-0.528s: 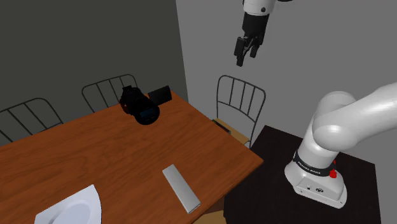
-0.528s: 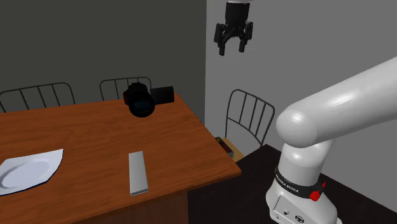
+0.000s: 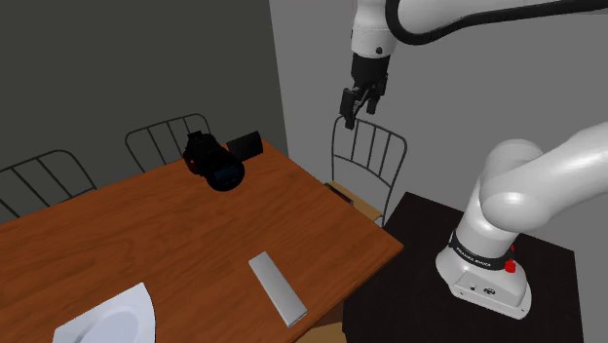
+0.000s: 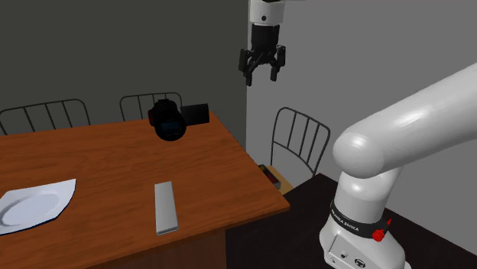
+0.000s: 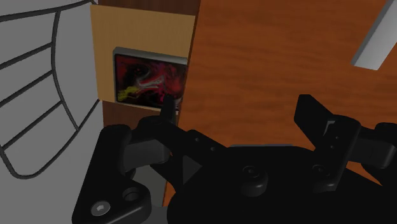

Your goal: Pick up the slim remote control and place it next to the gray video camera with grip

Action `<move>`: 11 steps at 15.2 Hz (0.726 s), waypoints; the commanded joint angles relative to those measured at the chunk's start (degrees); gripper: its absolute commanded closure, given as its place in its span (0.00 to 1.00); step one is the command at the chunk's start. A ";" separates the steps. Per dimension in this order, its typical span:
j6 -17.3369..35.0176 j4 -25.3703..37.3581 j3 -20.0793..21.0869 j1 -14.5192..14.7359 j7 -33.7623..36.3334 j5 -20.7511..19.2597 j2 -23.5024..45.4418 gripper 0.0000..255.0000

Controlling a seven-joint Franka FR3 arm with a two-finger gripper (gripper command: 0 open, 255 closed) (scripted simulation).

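Gripper (image 3: pixel 358 109) state: released, fingers spread, nothing between them. It hangs high in the air, pointing downward, in front of the grey wall and just above the back of a wire chair (image 3: pixel 368 151). In the second exterior view the gripper (image 4: pixel 260 75) shows both fingers clearly parted.

Remote (image 3: pixel 277 287): slim, grey, lying flat on the wooden table (image 3: pixel 146 234), well below the gripper and far from it, close to the table edge that faces the stand (image 3: pixel 414 229). No contact with the gripper. In the second exterior view the remote (image 4: pixel 165 207) lies lengthwise toward that edge. In the wrist view the gripper (image 5: pixel 240 114) looks down on the table (image 5: pixel 267 57), and one end of the remote (image 5: pixel 375 41) shows as a pale strip well beyond the fingertips.

Video camera (image 3: pixel 216 163): dark, with its side screen folded out, standing on the table below the gripper, much nearer to it than the remote is. Remote and camera well apart.

Other items: white plate (image 3: pixel 112 322) on the table, farther from the gripper than the remote. In the wrist view, a flat item with a red-and-black face (image 5: pixel 151 76) lies on a tan seat under the gripper, beside the table edge.
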 commanded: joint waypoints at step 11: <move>15.39 -4.98 11.90 4.04 12.39 6.30 12.70 0.00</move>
